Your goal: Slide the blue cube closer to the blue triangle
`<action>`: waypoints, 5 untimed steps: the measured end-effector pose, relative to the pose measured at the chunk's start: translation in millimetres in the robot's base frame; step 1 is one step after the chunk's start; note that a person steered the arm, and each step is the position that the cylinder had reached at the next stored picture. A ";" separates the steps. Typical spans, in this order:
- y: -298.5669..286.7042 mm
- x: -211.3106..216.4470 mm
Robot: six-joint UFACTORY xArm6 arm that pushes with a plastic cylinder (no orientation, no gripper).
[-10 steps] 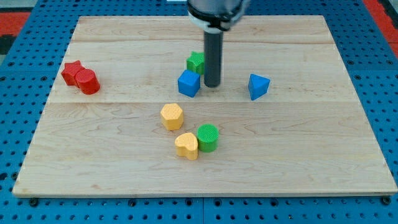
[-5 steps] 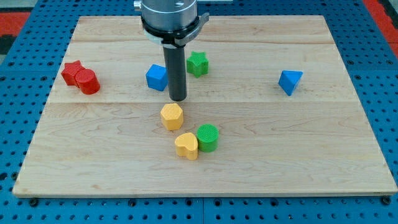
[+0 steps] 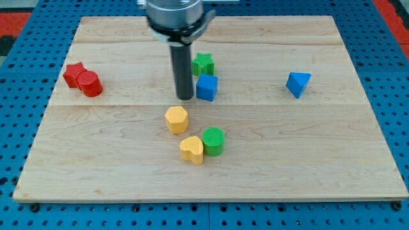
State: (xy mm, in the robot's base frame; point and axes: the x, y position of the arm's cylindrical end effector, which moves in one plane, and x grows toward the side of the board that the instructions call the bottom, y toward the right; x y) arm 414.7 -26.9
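**Blue cube sits just right of my tip, blue triangle well off toward the right edge**

Starting from the near edge of the counter (image 3: 358, 179), the wooden board is bare along its front strip. No container of any kind is on it; every block lies loose on the wood.

A little in from the near edge, about midway across, I see the yellow heart-shaped block (image 3: 192, 149) with the green cylinder (image 3: 213, 141) touching its right side. Just behind them and slightly to the left is the yellow hexagonal block (image 3: 176, 119), standing apart from the pair.

Farther back comes my tip (image 3: 185, 98), planted on the counter just beyond the yellow hexagonal block. It is a plain dark rod, so there is nothing on it to spread or press together, and it holds nothing. The blue cube (image 3: 206, 87) is immediately to the right of my tip, so close that I cannot tell whether they touch. Just behind the cube, touching or nearly so, is the green star-shaped block (image 3: 203, 64).

The blue triangle (image 3: 298, 84) lies at about the same depth as the cube but well apart from it, toward the right edge of the counter, with open wood between them.

Near the left edge, at a similar depth, the red cylinder (image 3: 90, 84) rests against the red star-shaped block (image 3: 75, 73), which sits slightly farther back.
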 end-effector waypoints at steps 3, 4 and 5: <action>70.6 8.3; 21.1 12.1; -70.1 -18.0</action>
